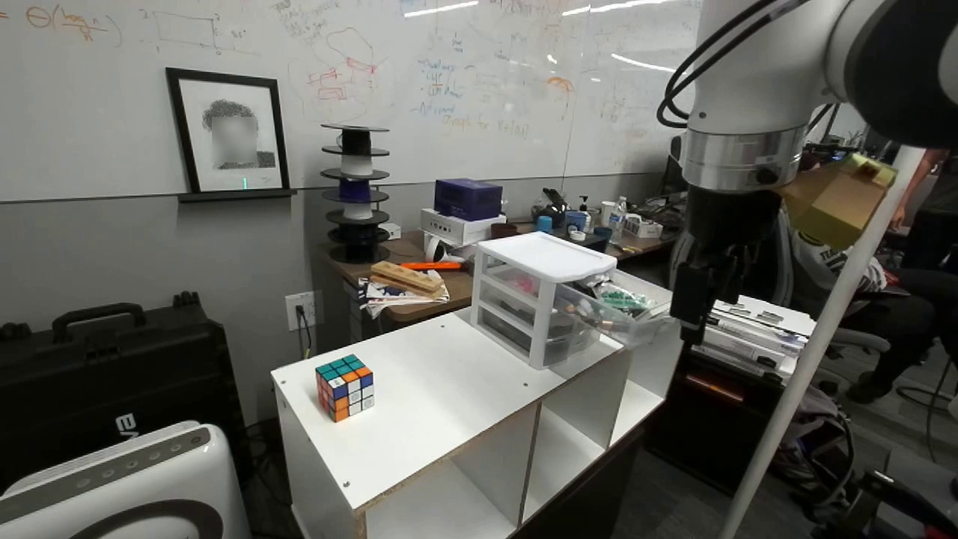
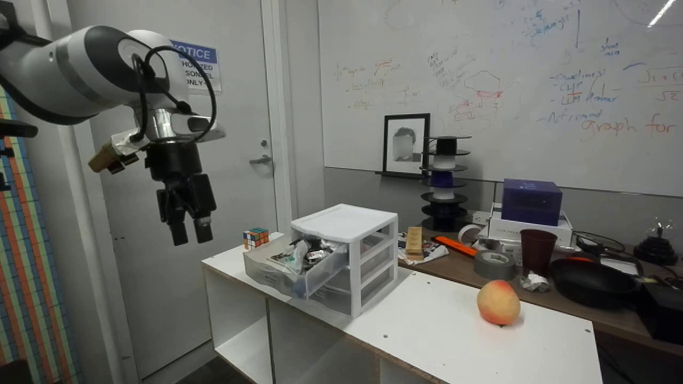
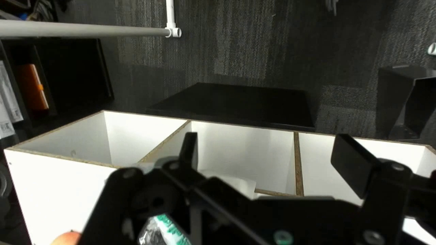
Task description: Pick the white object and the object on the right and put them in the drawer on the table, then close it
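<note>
The tool (image 2: 191,236) is spread and grips nothing; because bags (image 1: 623,298) crowd the pulled-out drawer (image 2: 275,278), the fruit (image 2: 498,302), once added, may protrude and block closing.

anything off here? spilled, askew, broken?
Nothing looks spilled or broken. Only oddity: the top drawer of the white mini-chest sticks out past the edge of the table, holding jumbled packets; looks deliberate, probably open for loading.

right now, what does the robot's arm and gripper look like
The arm is white with dark joint covers and a silver collar above the gripper. Black cables loop outside; a yellowish-brown boxy piece juts by the collar. The gripper is black with two blocky fingers.
</note>
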`<state>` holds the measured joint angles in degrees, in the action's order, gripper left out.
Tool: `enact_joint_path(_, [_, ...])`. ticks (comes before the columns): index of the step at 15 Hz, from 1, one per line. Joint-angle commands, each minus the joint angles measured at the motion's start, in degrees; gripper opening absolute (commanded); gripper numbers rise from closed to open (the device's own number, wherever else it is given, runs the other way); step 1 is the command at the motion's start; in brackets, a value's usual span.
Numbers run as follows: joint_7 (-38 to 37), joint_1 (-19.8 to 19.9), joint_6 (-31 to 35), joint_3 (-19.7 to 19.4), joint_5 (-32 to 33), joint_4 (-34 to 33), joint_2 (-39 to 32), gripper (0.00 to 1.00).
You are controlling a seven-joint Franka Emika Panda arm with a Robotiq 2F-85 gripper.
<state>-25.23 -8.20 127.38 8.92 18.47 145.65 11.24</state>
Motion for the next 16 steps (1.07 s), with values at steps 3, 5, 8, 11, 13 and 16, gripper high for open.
enact_joint_path(3, [2.3,2.7,9.9,-1.4,-1.9,5.3,0.0,1.00])
enact_joint_path(5, [5.3,3.7,15.0,-2.8,-2.3,6.6,-0.6,1.00])
enact_joint_path(8, [14.8,4.4,20.9,-6.1,-9.0,7.0,-2.8,1.00])
enact_joint_path(11, [28.2,3.9,22.1,-9.5,-20.4,7.5,-3.7,1.00])
enact_joint_path(13, [34.0,4.5,20.0,-10.9,-25.2,5.4,-5.5,1.00])
enact_joint_path(16, [35.5,5.9,18.0,-11.4,-26.0,2.4,-7.6,0.73])
